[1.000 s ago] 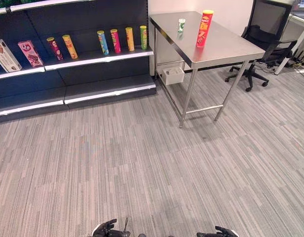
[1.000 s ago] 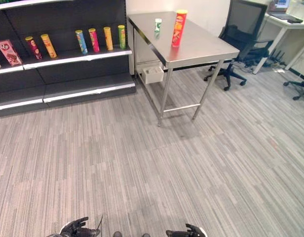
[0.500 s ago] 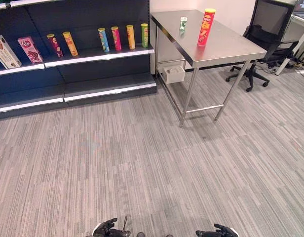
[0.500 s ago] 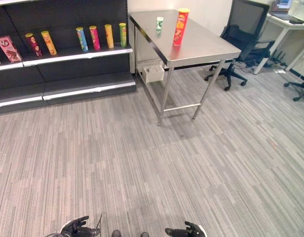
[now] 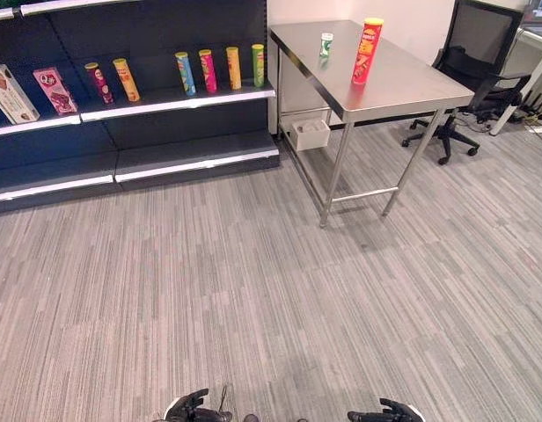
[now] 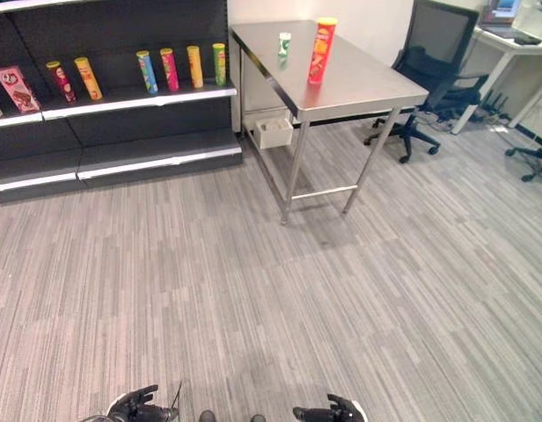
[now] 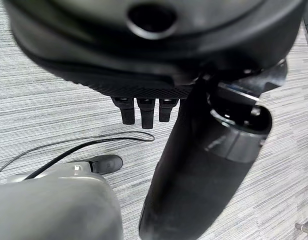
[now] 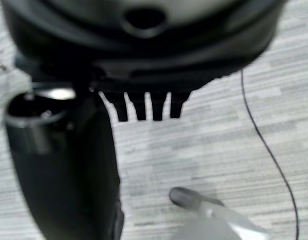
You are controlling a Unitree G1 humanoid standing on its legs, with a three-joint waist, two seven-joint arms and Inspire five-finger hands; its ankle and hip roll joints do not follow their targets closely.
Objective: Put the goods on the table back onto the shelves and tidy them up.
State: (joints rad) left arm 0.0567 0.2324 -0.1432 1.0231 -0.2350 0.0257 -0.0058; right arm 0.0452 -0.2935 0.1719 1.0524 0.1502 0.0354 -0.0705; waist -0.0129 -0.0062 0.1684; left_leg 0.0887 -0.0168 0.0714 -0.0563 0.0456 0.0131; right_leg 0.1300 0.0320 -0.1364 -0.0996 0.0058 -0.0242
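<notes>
Steel-topped, the bench (image 5: 403, 88) stands at the far right beside the dark shelves (image 5: 179, 101), well apart from me across grey floor. On it a tall red can (image 5: 366, 51) stands upright, with a small green-and-white container (image 5: 325, 45) just beyond it, too small to tell what kind. A row of coloured cans (image 5: 218, 69) lines one shelf. My left hand (image 5: 194, 408) and right hand (image 5: 387, 411) hang low, fingers relaxed, holding nothing.
</notes>
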